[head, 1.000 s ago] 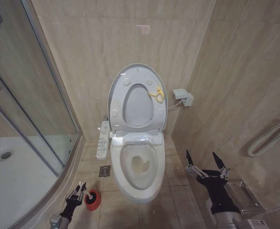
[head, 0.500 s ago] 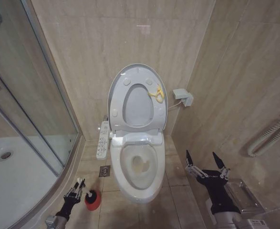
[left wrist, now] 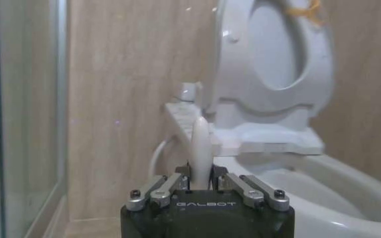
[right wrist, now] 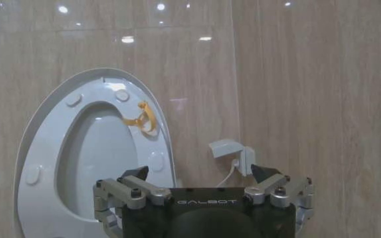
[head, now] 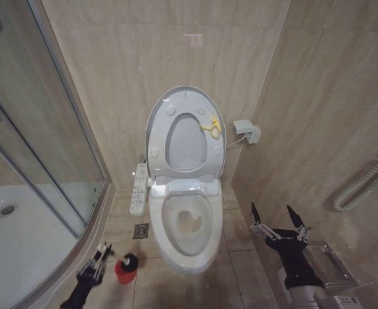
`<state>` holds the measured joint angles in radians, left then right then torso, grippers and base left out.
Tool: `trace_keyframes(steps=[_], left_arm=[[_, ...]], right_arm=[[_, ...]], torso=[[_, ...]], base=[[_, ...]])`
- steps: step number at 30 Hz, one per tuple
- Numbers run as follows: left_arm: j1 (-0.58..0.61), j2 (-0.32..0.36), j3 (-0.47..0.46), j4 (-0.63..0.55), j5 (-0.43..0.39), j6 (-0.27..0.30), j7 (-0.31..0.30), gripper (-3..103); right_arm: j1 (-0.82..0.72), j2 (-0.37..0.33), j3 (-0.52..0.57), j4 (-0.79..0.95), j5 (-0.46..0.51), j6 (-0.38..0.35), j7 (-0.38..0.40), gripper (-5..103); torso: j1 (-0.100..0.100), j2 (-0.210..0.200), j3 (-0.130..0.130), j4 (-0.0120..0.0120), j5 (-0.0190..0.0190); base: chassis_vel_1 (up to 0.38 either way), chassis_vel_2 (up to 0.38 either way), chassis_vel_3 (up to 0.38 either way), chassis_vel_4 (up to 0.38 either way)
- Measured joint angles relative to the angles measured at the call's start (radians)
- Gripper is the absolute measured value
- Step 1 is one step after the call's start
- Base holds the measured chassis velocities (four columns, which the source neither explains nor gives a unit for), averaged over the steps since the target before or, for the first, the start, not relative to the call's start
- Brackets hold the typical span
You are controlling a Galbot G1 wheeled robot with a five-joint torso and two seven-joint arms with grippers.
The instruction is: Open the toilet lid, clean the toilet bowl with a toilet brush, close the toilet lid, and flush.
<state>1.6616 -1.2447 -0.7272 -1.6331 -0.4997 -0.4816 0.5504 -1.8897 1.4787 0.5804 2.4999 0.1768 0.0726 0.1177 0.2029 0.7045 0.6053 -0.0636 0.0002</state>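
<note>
The toilet lid (head: 160, 116) is standing upright against the wall with the seat (head: 186, 143) raised in front of it, so the opening step looks finished and the brush step is in hand. The left tool (left wrist: 204, 190) is rising on the floor side between the shower glass (head: 40, 129) and the toilet bowl (head: 187, 225), clenching the white handle of the toilet brush (left wrist: 200, 144), which is poking up between its fingers. The brush's dark head is rising above the red holder (head: 122, 273) on the floor tiles. The right tool (head: 278, 219) is hanging released, fingers spread, beside the bowl near the right wall.

The next move is probably calling for lifting the brush higher, then swinging it over the bowl's near rim and down toward the yellowish stain. Room is tight: the glass and shower tray (head: 15, 244) are crowding the left arm, and the control panel (head: 139, 187) is jutting beside the bowl.
</note>
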Motion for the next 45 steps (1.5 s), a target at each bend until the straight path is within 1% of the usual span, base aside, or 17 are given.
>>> trace_keyframes(steps=[5, 8, 9, 12, 13, 16, 20, 21, 25, 27, 28, 32, 33, 35, 38, 40, 45], left_arm=[[0.088, 0.005, -0.019, -0.107, -0.005, -0.005, 0.063, 20], [0.167, 0.022, -0.024, -0.242, -0.065, 0.027, 0.165, 20], [0.167, 0.022, -0.024, -0.242, -0.065, 0.027, 0.165, 20], [0.198, 0.035, -0.036, -0.326, -0.096, 0.051, 0.254, 20], [0.198, 0.035, -0.036, -0.326, -0.096, 0.051, 0.254, 20], [0.225, 0.052, -0.054, -0.409, -0.154, 0.100, 0.340, 20], [0.218, 0.062, -0.062, -0.466, -0.220, 0.155, 0.393, 20], [0.218, 0.062, -0.062, -0.466, -0.220, 0.155, 0.393, 20], [0.176, 0.079, -0.051, -0.526, -0.309, 0.232, 0.388, 20], [0.139, 0.097, -0.026, -0.562, -0.368, 0.278, 0.348, 20], [0.139, 0.097, -0.026, -0.562, -0.368, 0.278, 0.348, 20], [0.032, 0.139, 0.020, -0.560, -0.428, 0.296, 0.242, 20], [0.032, 0.139, 0.020, -0.560, -0.428, 0.296, 0.242, 20], [-0.037, 0.166, 0.031, -0.509, -0.444, 0.277, 0.173, 20], [-0.093, 0.190, 0.037, -0.453, -0.459, 0.263, 0.147, 20], [-0.135, 0.207, 0.045, -0.409, -0.471, 0.257, 0.142, 20], [-0.275, 0.241, 0.083, -0.256, -0.490, 0.258, 0.187, 20]], right_arm=[[0.000, 0.000, 0.000, 0.000, 0.000, 0.000, 0.000, 100], [0.000, 0.000, 0.000, 0.000, 0.000, 0.000, 0.000, 100], [0.000, 0.000, 0.000, 0.000, 0.000, 0.000, 0.000, 100], [0.000, 0.000, 0.000, 0.000, 0.000, 0.000, 0.000, 100], [0.000, 0.000, 0.000, 0.000, 0.000, 0.000, 0.000, 100], [0.000, 0.000, 0.000, 0.000, 0.000, 0.000, 0.000, 100], [0.000, 0.000, 0.000, 0.000, 0.000, 0.000, 0.000, 100], [0.000, 0.000, 0.000, 0.000, 0.000, 0.000, 0.000, 100], [0.000, 0.000, 0.000, 0.000, 0.000, 0.000, 0.000, 100], [0.000, 0.000, 0.000, 0.000, 0.000, 0.000, 0.000, 100], [0.000, 0.000, 0.000, 0.000, 0.000, 0.000, 0.000, 100], [0.000, 0.000, 0.000, 0.000, 0.000, 0.000, 0.000, 100], [0.000, 0.000, 0.000, 0.000, 0.000, 0.000, 0.000, 100], [0.000, 0.000, 0.000, 0.000, 0.000, 0.000, 0.000, 100], [0.000, 0.000, 0.000, 0.000, 0.000, 0.000, 0.000, 100], [0.000, 0.000, 0.000, 0.000, 0.000, 0.000, 0.000, 100], [0.000, 0.000, 0.000, 0.000, 0.000, 0.000, 0.000, 100]], torso=[[0.000, 0.000, 0.000, -0.0003, -0.0002], [0.000, 0.000, 0.000, -0.0005, 0.0001], [0.000, 0.000, 0.000, -0.0005, 0.0001], [0.000, 0.000, 0.000, -0.0006, -0.0001], [0.000, 0.000, 0.000, -0.0006, -0.0001], [0.000, 0.000, 0.000, -0.0005, -0.0001], [0.000, 0.000, 0.000, -0.0003, -0.0002], [0.000, 0.000, 0.000, -0.0003, -0.0002], [0.000, 0.000, 0.000, -0.0004, -0.0001], [0.000, 0.000, 0.000, -0.0005, -0.0001], [0.000, 0.000, 0.000, -0.0005, -0.0001], [0.000, 0.000, 0.000, -0.0006, -0.0002], [0.000, 0.000, 0.000, -0.0006, -0.0002], [0.000, 0.000, 0.000, -0.0005, -0.0003], [0.000, 0.000, 0.000, -0.0003, -0.0003], [0.000, 0.000, 0.000, -0.0005, -0.0004], [0.000, 0.000, 0.000, -0.0006, -0.0005]], base=[[0.000, 0.000, 0.000, 0.000], [0.000, 0.000, 0.000, 0.000], [0.000, 0.000, 0.000, 0.000], [0.000, 0.000, 0.000, 0.000], [0.000, 0.000, 0.000, 0.000], [0.000, 0.000, 0.000, 0.000], [0.000, 0.000, 0.000, 0.000], [0.000, 0.000, 0.000, 0.000], [0.000, 0.000, 0.000, 0.000], [0.000, 0.000, 0.000, 0.000], [0.000, 0.000, 0.000, 0.000], [0.000, 0.000, 0.000, 0.000], [0.000, 0.000, 0.000, 0.000], [0.000, 0.000, 0.000, 0.000], [0.000, 0.000, 0.000, 0.000], [0.000, 0.000, 0.000, 0.000], [0.000, 0.000, 0.000, 0.000]])
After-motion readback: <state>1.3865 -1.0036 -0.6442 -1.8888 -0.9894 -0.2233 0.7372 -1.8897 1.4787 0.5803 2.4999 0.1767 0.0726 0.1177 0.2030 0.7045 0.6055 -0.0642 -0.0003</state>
